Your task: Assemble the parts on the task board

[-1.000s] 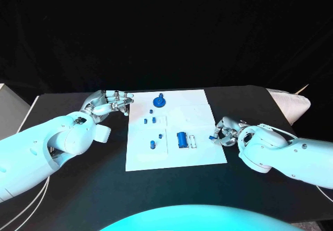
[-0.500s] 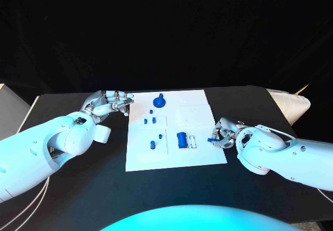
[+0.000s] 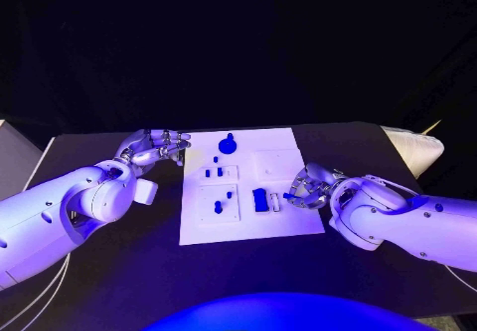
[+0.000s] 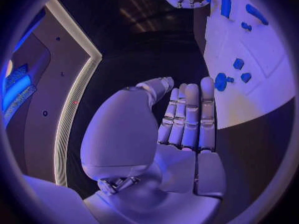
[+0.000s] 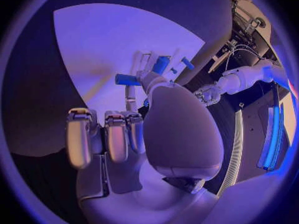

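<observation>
At the task board (image 3: 254, 227) right edge, I see my right hand (image 3: 306, 187) pinching a small blue part (image 3: 287, 196); the block (image 3: 259, 199) lies at nine o'clock, nearest it.

The left hand (image 3: 154, 147) hovers just beside the far left corner of the task board (image 3: 249, 221), its fingers (image 4: 190, 115) lying straight and close together, holding nothing. The right hand (image 3: 310, 186) is over the right edge of the task board, with fingers (image 5: 118, 134) curled inward.

Dim violet light, fisheye-bent edges
</observation>
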